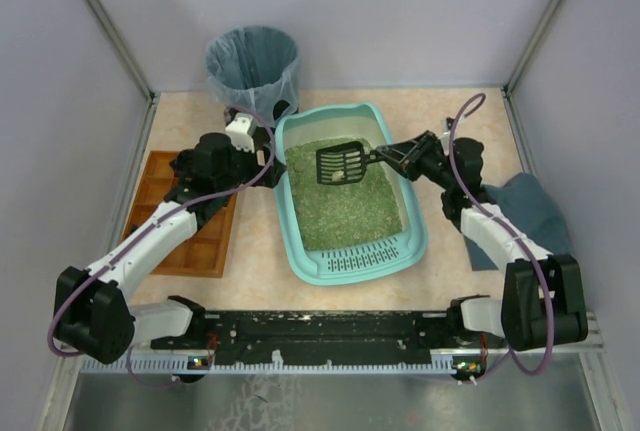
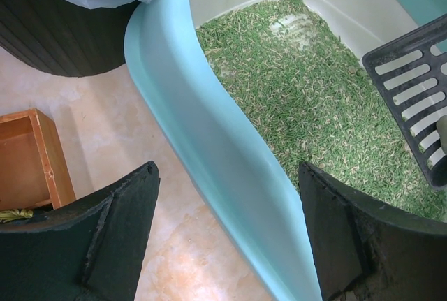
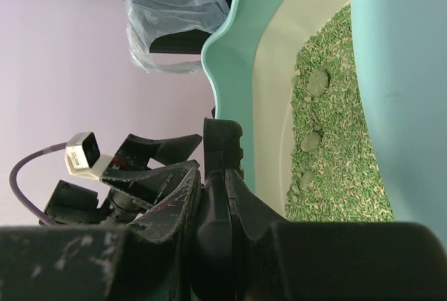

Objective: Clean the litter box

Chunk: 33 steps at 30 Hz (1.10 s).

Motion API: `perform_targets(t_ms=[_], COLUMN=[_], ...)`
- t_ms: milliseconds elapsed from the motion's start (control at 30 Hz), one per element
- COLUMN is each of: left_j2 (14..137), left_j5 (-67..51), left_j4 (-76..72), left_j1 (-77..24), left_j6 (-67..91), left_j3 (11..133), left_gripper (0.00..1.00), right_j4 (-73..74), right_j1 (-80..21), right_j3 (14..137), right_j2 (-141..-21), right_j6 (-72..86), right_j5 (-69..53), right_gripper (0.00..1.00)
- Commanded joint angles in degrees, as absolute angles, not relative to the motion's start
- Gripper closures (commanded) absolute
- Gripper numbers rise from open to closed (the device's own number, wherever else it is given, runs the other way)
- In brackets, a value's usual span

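Teal litter box (image 1: pixel 350 196), top view: sat mid-table between your two arms, grate lip toward the bases, green litter over its floor.
Right gripper (image 1: pixel 385 158), top view: closed on the handle of the black scoop (image 1: pixel 340 163); the scoop head hung well above the litter at the far end of the box.
Left gripper (image 1: pixel 265 144), top view: at the box's left rim, near the black bin (image 1: pixel 252 66); wooden tray (image 1: pixel 185 216) lay to its left.
Left wrist view: fingers (image 2: pixel 105 245) were spread wide with nothing gripped. The teal rim ran between them, seemingly touching neither.
Right wrist view: jaws were clamped tight round the scoop handle. A few rounded clumps (image 3: pixel 318 81) lay in the litter near the box wall.
Step in hand (judgement): scooping clumps for the bin.
How to do it well: you needed to slide the scoop edge under a clump at a shallow angle, lift level, and shake gently so loose grains dropped through the slots. Pinching the rim with the left claw first would have steadied the box.
Hard to make out: a pale bit sat on the scoop head in top view, clump or glare, I could not tell. The scoop was cut off at the frame edge in left wrist view, and its head was out of sight in right wrist view. The bin's inside was hidden.
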State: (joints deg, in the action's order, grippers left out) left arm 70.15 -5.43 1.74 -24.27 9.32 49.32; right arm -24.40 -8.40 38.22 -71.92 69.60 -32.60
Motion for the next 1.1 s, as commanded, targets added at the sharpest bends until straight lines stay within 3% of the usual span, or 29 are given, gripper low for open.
perform_targets(t_ms=[0,167,533,1067], left_j2=[69.8,68.4,66.5,65.8], left_j5=[-4.2,-4.6,-8.2,-8.5], left_j4=[1.6,0.8,-1.2,-0.5], left_j1=[-23.6,-21.1,-13.1,-12.8], left_j6=[11.9,13.6,18.4,16.7], left_j3=[51.0,50.2,48.3,48.2], left_gripper=[0.15,0.15,0.15,0.15], right_j4=[-28.4,-27.3,-14.6,-6.9], right_j1=[-8.8,-10.1,-16.2,-25.7], right_j3=[42.5,46.9,68.8,104.2], right_j2=[-71.1,-71.9,-82.4,-105.2], right_j6=[69.2,69.8,71.5,64.5], right_j5=[-31.7,-28.4,-18.0,1.7], right_gripper=[1.00,1.00,1.00,1.00])
